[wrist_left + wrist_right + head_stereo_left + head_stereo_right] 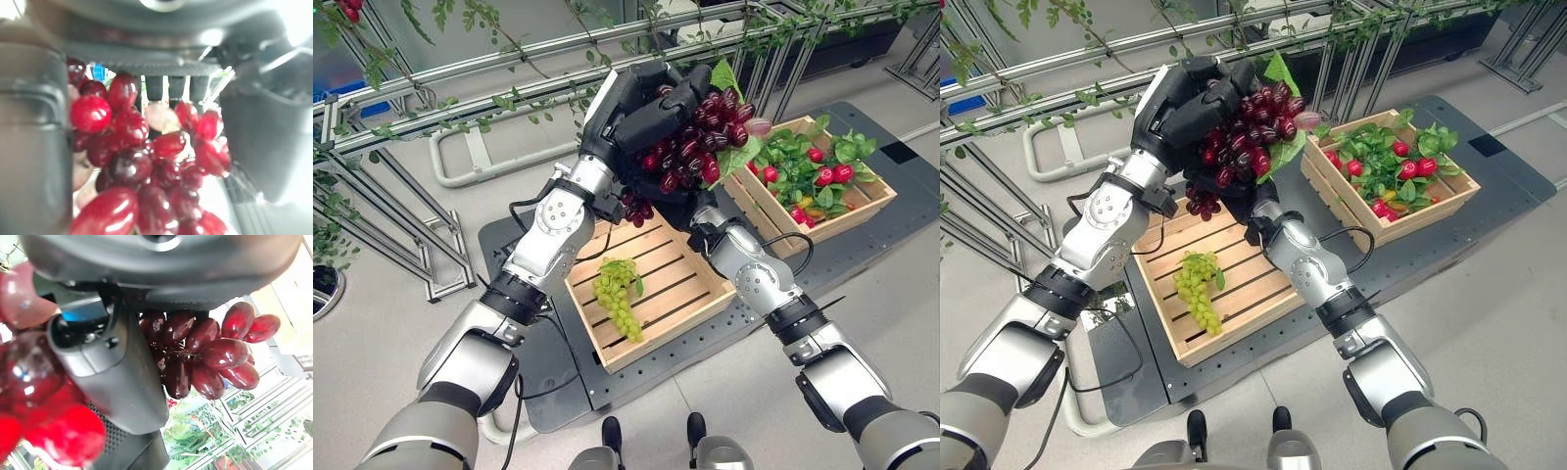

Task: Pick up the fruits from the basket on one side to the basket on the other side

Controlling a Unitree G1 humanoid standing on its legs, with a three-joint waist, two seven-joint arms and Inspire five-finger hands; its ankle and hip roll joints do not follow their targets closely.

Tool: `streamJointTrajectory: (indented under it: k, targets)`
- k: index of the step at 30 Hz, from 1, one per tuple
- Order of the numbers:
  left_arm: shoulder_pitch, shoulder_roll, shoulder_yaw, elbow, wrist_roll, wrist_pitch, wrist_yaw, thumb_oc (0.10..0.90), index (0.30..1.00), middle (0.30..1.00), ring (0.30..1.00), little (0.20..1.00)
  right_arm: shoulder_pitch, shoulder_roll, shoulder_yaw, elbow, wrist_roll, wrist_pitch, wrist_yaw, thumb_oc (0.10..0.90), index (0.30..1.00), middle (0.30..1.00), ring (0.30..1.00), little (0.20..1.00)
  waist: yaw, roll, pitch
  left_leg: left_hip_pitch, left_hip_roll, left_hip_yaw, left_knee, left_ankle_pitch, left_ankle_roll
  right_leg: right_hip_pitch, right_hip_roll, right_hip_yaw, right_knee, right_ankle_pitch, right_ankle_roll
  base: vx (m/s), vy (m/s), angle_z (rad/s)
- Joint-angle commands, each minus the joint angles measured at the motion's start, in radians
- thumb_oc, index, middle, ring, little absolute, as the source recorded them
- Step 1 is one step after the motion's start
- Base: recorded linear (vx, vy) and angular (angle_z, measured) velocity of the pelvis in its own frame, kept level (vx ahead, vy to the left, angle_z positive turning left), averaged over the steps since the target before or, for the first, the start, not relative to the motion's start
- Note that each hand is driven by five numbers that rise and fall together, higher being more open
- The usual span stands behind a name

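Red grapes (695,147), a big dark bunch with a green leaf behind it, hang in the air above the gap between the two wooden baskets; the left hand (641,103) curls over the top of the bunch, and its wrist view shows berries packed between thumb and fingers. The right hand (112,377) comes up from below, its thumb wrapped against the berries, so both hands clasp the one bunch. A green bunch (619,294) lies in the near slatted basket (690,299); the far basket (867,206) holds leafy greens and small red fruits (832,174). The carry looks about midway, judging by the position. To do it well, keep the two hands moving together so the stem is not pulled apart; hold the squeeze gentle, since loose berries at the bunch's lower end could drop; let the left hand go once the right hand holds the bunch, then lower it into the far basket.
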Motion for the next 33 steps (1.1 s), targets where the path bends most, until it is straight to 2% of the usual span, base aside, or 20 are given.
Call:
streamJointTrajectory:
  k: [1, 7, 13, 17, 21, 24, 28, 30, 32, 33]
  targets:
    - [-0.035, -0.031, 0.087, 0.125, 0.001, -0.117, 0.075, 0.800, 0.900, 0.900, 0.900, 0.900, 0.029, 0.023, -0.136, -0.087, -0.040, -0.253, -0.004, 0.400, 0.300, 0.300, 0.300, 0.300, 0.019, 0.018, -0.267, 0.029, 0.075, -0.023, 0.001, -0.098, -0.074, -0.010, -0.068, -0.015, 0.001, 0.019, 0.019, -0.01, -0.004, -0.07]
    - [0.009, -0.037, 0.115, 0.110, 0.062, -0.139, 0.082, 0.800, 0.900, 0.900, 0.900, 0.900, 0.076, 0.021, -0.162, -0.156, -0.092, -0.272, -0.004, 0.400, 0.300, 0.300, 0.300, 0.300, 0.004, 0.018, -0.259, 0.031, 0.077, -0.014, 0.001, -0.100, -0.072, -0.018, -0.065, -0.001, 0.001, 0.024, 0.018, -0.01, 0.002, -0.05]
    - [0.046, -0.025, 0.133, 0.099, 0.103, -0.135, 0.063, 0.800, 0.900, 0.900, 0.900, 0.900, 0.125, 0.007, -0.200, -0.196, -0.104, -0.263, -0.006, 0.400, 0.300, 0.300, 0.300, 0.300, -0.008, 0.018, -0.257, 0.040, 0.079, -0.002, 0.001, -0.105, -0.071, -0.016, -0.063, 0.010, 0.001, 0.024, 0.019, 0.00, 0.001, -0.04]
    - [0.079, -0.008, 0.143, 0.086, 0.148, -0.155, 0.065, 0.800, 0.900, 0.900, 0.900, 0.900, 0.169, -0.011, -0.239, -0.209, -0.114, -0.266, -0.005, 0.400, 0.300, 0.300, 0.300, 0.300, -0.015, 0.016, -0.255, 0.044, 0.081, 0.005, 0.001, -0.106, -0.071, -0.018, -0.062, 0.017, 0.001, 0.027, 0.021, 0.00, -0.004, -0.05]
    - [0.119, 0.011, 0.163, 0.046, 0.131, -0.166, 0.054, 0.800, 0.900, 0.900, 0.900, 0.900, 0.226, -0.036, -0.276, -0.227, -0.132, -0.273, 0.006, 0.400, 0.300, 0.300, 0.300, 0.300, -0.019, 0.013, -0.256, 0.041, 0.083, 0.008, 0.001, -0.104, -0.072, -0.024, -0.061, 0.020, 0.001, 0.032, 0.023, -0.01, -0.014, -0.01]
    - [0.208, -0.010, 0.199, -0.064, 0.090, -0.115, 0.045, 0.800, 0.900, 0.900, 0.900, 0.900, 0.303, -0.046, -0.320, -0.263, -0.153, -0.290, 0.020, 0.400, 0.300, 0.300, 0.300, 0.300, -0.019, 0.005, -0.253, 0.028, 0.086, 0.006, 0.001, -0.090, -0.070, -0.036, -0.053, 0.027, 0.001, 0.043, 0.018, -0.04, -0.070, -0.01]
    - [0.318, -0.057, 0.195, -0.181, 0.098, -0.090, 0.040, 0.800, 0.900, 0.900, 0.900, 0.900, 0.361, -0.045, -0.332, -0.319, -0.191, -0.296, 0.005, 0.400, 0.300, 0.300, 0.300, 0.300, -0.022, -0.006, -0.245, 0.028, 0.090, 0.004, 0.007, -0.088, -0.065, -0.043, -0.036, 0.042, 0.014, 0.036, 0.005, -0.07, -0.024, -0.05]
    - [0.375, -0.080, 0.190, -0.226, 0.118, -0.096, 0.059, 0.800, 0.900, 0.900, 0.900, 0.900, 0.376, -0.062, -0.337, -0.342, -0.189, -0.286, 0.018, 0.400, 0.300, 0.300, 0.300, 0.300, -0.017, -0.019, -0.233, 0.018, 0.067, -0.029, 0.064, -0.113, -0.058, -0.045, -0.031, 0.067, 0.018, 0.043, -0.001, -0.10, 0.039, -0.18]
    - [0.442, -0.082, 0.217, -0.274, 0.157, -0.106, 0.129, 0.800, 0.900, 0.900, 0.900, 0.900, 0.341, -0.088, -0.320, -0.343, -0.134, -0.260, 0.063, 0.400, 0.300, 0.300, 0.300, 0.300, 0.014, -0.052, -0.199, -0.032, -0.035, -0.173, 0.271, -0.245, -0.029, -0.064, -0.042, 0.147, 0.046, 0.050, -0.009, -0.19, 0.139, -0.49]
    - [0.458, -0.080, 0.237, -0.278, 0.165, -0.117, 0.163, 0.800, 0.900, 0.900, 0.900, 0.900, 0.312, -0.089, -0.296, -0.334, -0.106, -0.252, 0.094, 0.400, 0.300, 0.300, 0.300, 0.300, 0.039, -0.055, -0.182, -0.068, -0.116, -0.281, 0.342, -0.298, 0.004, -0.094, -0.030, 0.203, 0.070, 0.057, -0.010, -0.21, 0.180, -1.01]
